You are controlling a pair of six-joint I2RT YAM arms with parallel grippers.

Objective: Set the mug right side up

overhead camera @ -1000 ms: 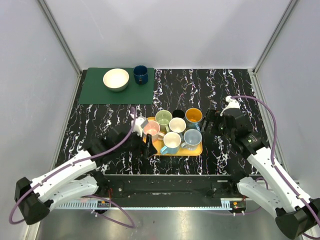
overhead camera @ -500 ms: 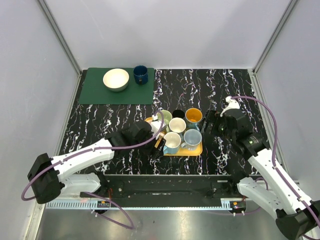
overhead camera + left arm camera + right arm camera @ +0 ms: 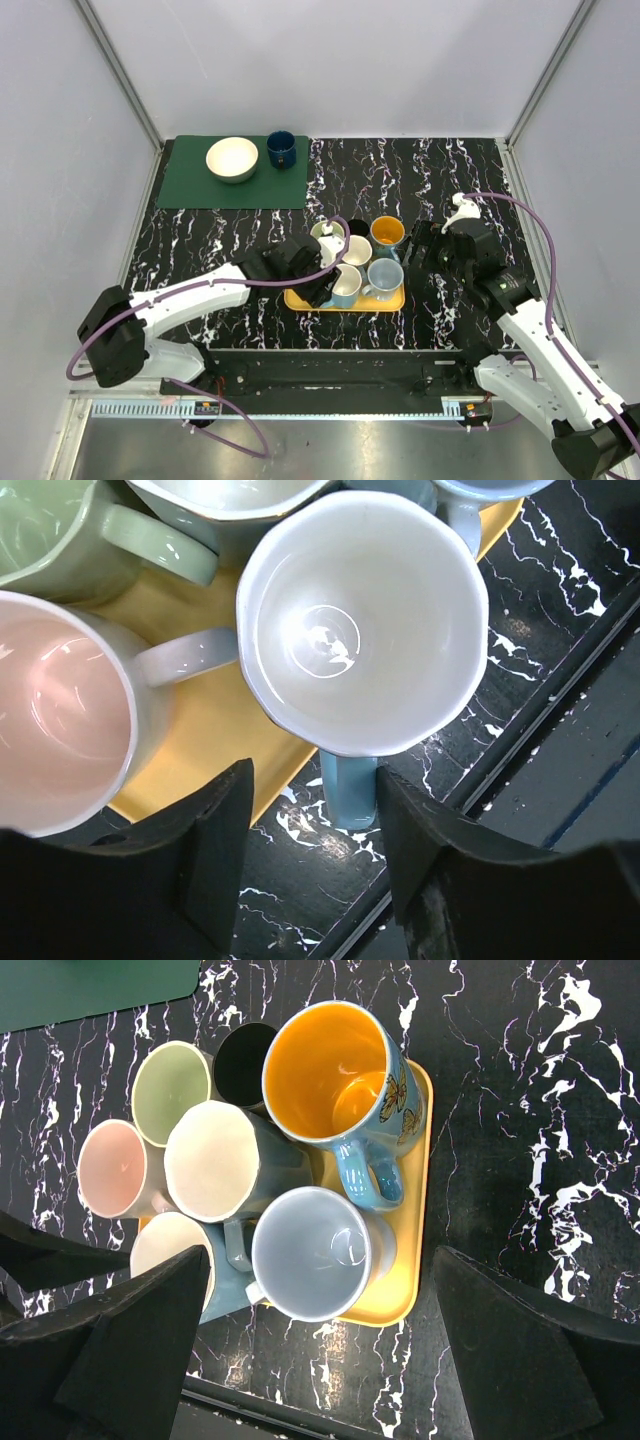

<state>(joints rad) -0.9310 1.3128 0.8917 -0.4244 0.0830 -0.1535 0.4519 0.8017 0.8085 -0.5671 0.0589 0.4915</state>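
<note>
Left tool (image 3: 312, 815) is spread, its fingers straddling the handle (image 3: 350, 792) with no contact that I can see. My left arm is the nearer one. Just beyond stands the mug (image 3: 360, 620), axis vertical and mouth up, in the near row of the tray (image 3: 225, 740). Right tool (image 3: 322, 1260) hangs wide open off the tray's right side. Since a second ago, my left arm has swung in from the tray's left.

Seven mugs (image 3: 212, 1160) mouth-up, packed on yellow tray (image 3: 398, 1295) on the marbled bench (image 3: 520, 1110). Orange-lined butterfly mug (image 3: 335, 1070) at right, grey-blue mug (image 3: 312, 1253) lowest in frame. Green mat (image 3: 90, 985) top-left. Right tool (image 3: 322, 1260) spread wide.
</note>
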